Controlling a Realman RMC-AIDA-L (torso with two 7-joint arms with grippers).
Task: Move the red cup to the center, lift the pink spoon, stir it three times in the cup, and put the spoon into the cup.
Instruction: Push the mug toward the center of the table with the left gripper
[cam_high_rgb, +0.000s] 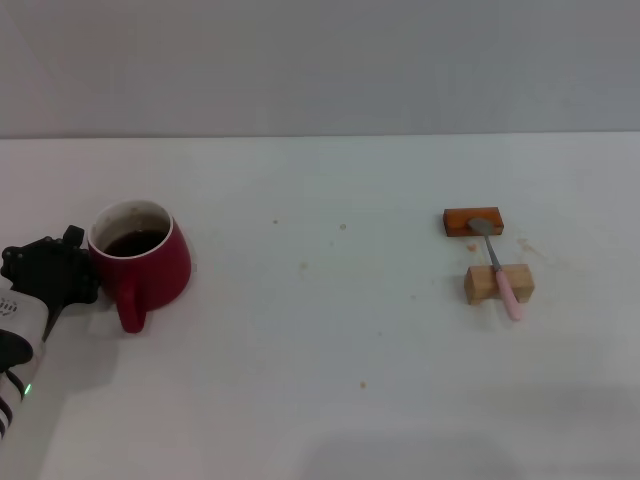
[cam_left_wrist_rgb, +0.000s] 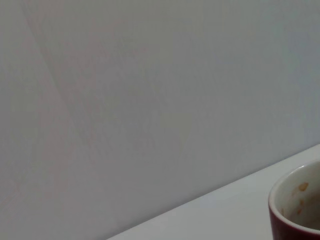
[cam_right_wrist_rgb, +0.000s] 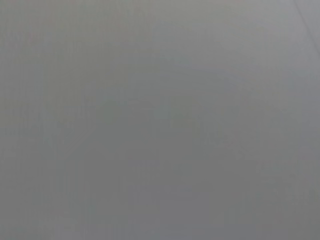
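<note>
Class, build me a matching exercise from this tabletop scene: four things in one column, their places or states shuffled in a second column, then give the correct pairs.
Things
1. red cup
2. pink spoon
3. left hand
4. orange block

Places or states
A. lies across two blocks
B. under the spoon's bowl
C. stands on the robot's left, dark liquid inside
D. close beside the cup

Pairs: 1-C, 2-A, 3-D, 4-B

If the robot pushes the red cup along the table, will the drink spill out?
Probably not, if pushed slowly. The red cup looks squat and wide, so it should slide rather than tip. The dark drink sits below the rim, but a quick shove could slosh it. The left gripper is right beside it.
</note>
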